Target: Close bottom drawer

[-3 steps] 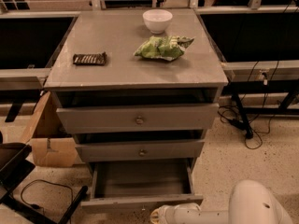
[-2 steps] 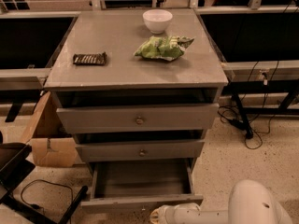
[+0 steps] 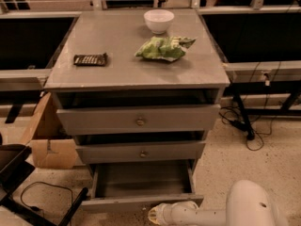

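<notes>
The bottom drawer (image 3: pixel 141 180) of the grey cabinet stands pulled far out, its long flat grey interior showing and its slim front panel (image 3: pixel 141 203) near the picture's lower edge. Its knob is not visible. My white arm reaches in from the lower right, and the gripper (image 3: pixel 157 215) sits just below and in front of that front panel, right of its middle, close to it. The two drawers above, each with a round metal knob, stick out a little.
On the cabinet top lie a white bowl (image 3: pixel 159 20), a green chip bag (image 3: pixel 162 49) and a dark snack bar (image 3: pixel 90 59). A cardboard box (image 3: pixel 47 142) and black cables sit on the floor at left. Table legs and cables stand at right.
</notes>
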Controlling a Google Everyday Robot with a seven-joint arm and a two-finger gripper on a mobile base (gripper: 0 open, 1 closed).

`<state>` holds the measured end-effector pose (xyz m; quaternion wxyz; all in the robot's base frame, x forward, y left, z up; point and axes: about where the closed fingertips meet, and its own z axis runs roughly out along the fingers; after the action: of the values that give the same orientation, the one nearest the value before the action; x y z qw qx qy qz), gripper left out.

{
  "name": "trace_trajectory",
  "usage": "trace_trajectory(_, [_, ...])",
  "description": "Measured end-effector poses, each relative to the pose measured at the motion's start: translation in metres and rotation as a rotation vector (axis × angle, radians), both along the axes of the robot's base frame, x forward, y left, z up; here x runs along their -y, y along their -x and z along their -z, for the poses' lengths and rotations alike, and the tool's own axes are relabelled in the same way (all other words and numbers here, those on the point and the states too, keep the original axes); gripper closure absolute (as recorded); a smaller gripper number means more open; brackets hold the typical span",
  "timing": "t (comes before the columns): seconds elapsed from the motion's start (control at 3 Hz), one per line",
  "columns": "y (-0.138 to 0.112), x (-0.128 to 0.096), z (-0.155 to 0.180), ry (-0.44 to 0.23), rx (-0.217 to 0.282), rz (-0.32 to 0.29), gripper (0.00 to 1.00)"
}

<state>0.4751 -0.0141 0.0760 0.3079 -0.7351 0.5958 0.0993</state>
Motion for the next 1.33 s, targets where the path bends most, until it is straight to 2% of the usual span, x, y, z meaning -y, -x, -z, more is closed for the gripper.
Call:
trace_trajectory(0.67, [-0.026,-0.008,-0.011,0.012,0.051,-0.035,1.0])
trace_trajectory(1.0, [-0.026,-0.008,-0.011,0.012,0.051,-0.035,1.0])
trace_trajectory(1.33, [-0.036,-0.011,-0.016,0.017,0.07,-0.046,1.0])
